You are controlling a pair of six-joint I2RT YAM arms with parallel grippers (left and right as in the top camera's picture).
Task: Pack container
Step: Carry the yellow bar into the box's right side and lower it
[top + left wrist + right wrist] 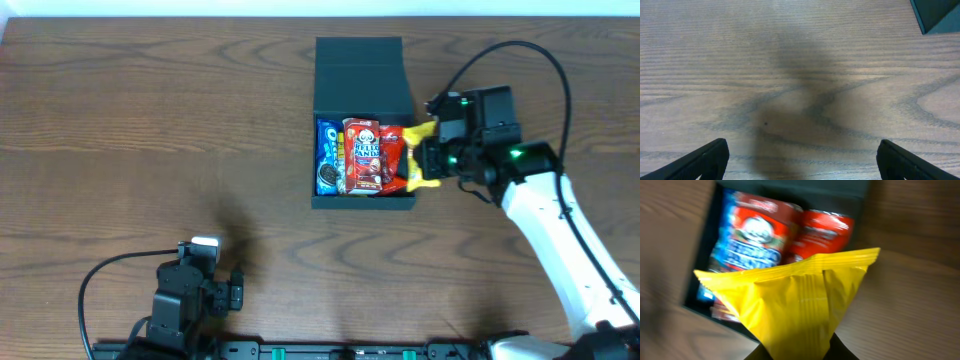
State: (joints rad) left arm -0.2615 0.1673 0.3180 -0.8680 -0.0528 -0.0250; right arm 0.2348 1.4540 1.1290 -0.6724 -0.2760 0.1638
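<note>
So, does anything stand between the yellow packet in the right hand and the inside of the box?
Nothing covers the container; its lid is open. The yellow packet, pinched in the right hand, hangs at the right edge, above the red packet already inside.

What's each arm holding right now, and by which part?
The right pincer grips a yellow snack packet by its middle, at the container's right edge. The left pincer is open and holds nothing.
</note>
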